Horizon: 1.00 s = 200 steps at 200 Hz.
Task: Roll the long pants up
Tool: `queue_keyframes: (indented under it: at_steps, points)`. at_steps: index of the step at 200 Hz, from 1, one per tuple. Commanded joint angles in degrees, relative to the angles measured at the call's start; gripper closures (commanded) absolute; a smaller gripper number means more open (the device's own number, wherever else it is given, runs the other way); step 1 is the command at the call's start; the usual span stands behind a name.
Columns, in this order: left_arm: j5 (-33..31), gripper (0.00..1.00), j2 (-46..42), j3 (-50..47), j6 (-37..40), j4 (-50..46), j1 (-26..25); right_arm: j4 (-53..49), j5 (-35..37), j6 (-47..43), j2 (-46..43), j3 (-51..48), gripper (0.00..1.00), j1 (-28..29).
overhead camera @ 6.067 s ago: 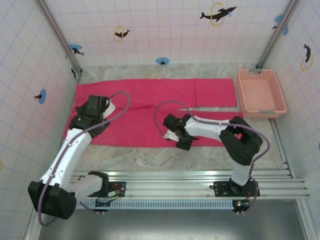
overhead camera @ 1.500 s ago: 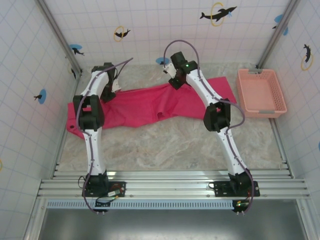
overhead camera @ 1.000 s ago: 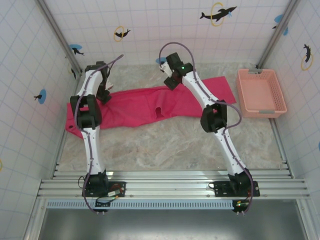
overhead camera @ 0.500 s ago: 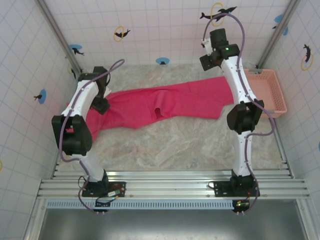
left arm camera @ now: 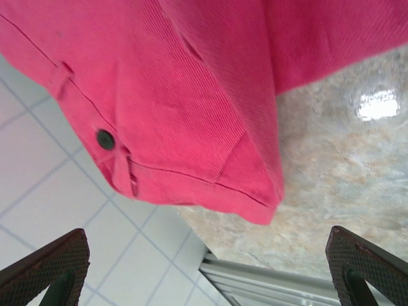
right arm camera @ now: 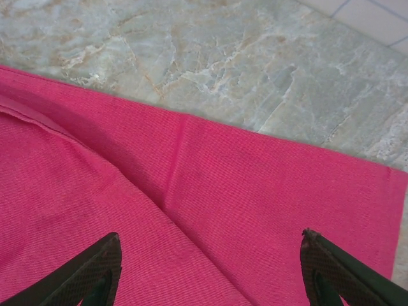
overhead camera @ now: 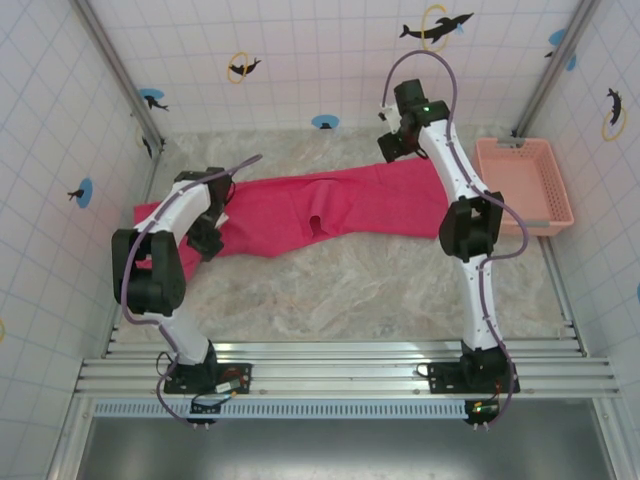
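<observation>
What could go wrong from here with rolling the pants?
1. The pants lie askew with a pucker mid-length; rolling now would likely give a lopsided roll.
2. The waist corner sits by the wall, so the open left end effector may have little room to grip.
3. The right end effector hovers open over the leg end; nothing pins that end, so it may drag.

Pale pink lattice basket (overhead camera: 530,227) at desk's far right corner. Desk (overhead camera: 340,290) top marbled grey-beige. White tiled walls rise around desk, bearing dolphin stickers (overhead camera: 435,27). Metal rail (overhead camera: 340,375) along desk's near edge.
</observation>
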Motion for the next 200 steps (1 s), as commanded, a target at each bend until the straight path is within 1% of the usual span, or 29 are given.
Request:
queue_keyframes:
  at_steps: [1, 24, 46, 66, 78, 97, 118, 125, 132, 140, 158, 169, 175, 200]
  points:
    - [0.16, 0.03, -1.10, -2.95, -4.63, -0.19, 0.14, -0.32, -2.37, 1.41, 0.68, 0.65, 0.25, -1.22]
    - [0.17, 0.03, -1.06, -6.95, -6.24, 1.99, 0.14, -0.24, -2.55, 1.60, 1.38, 2.29, 0.26, -2.25]
    - [-0.86, 0.03, 0.25, -8.73, -6.95, 3.80, 0.12, -0.24, -3.95, 1.77, 1.87, 3.11, 0.27, -3.31]
    - [-3.89, 0.05, 3.17, -9.21, -6.88, 4.73, 0.12, 0.07, -5.08, 2.13, 2.10, 3.23, 0.28, -4.28]
    - [-6.91, 0.06, 5.21, -9.21, -6.91, 5.03, 0.28, 0.19, -6.24, 2.26, 2.42, 3.47, 0.29, -4.74]
    - [-8.24, 0.07, 7.06, -9.12, -8.08, 6.06, 2.32, 0.37, -7.55, 2.56, 2.54, 4.08, 0.29, -5.17]
    - [-6.90, 0.12, 8.33, -9.37, -9.79, 7.74, 4.61, 0.71, -8.32, 2.70, 2.37, 4.08, 0.30, -5.68]
    - [-6.06, 0.16, 8.72, -9.27, -9.99, 8.18, 4.92, 0.72, -8.51, 2.91, 2.41, 4.08, 0.30, -5.94]
    - [-5.75, 0.24, 9.33, -8.90, -10.48, 8.17, 4.90, 0.72, -8.74, 2.98, 2.44, 3.99, 0.30, -6.15]
    - [-5.26, 0.39, 9.78, -8.32, -10.77, 8.07, 4.94, 0.60, -8.90, 2.94, 2.30, 3.83, 0.30, -6.41]
    - [-4.11, 0.79, 10.31, -6.36, -10.64, 6.74, 4.93, 0.57, -8.74, 2.78, 1.72, 3.12, 0.30, -6.70]
    - [-2.65, 0.95, 10.39, -4.75, -9.82, 5.16, 4.95, 0.58, -8.33, 2.65, 1.51, 2.78, 0.30, -6.79]
    - [-2.17, 1.00, 10.03, -4.09, -9.12, 4.17, 4.93, 0.62, -8.26, 2.36, 1.52, 2.74, 0.30, -6.79]
    - [-1.15, 1.00, 5.02, -4.28, -6.37, 1.10, 4.85, 0.26, -7.46, 1.92, 1.66, 2.89, 0.30, -6.74]
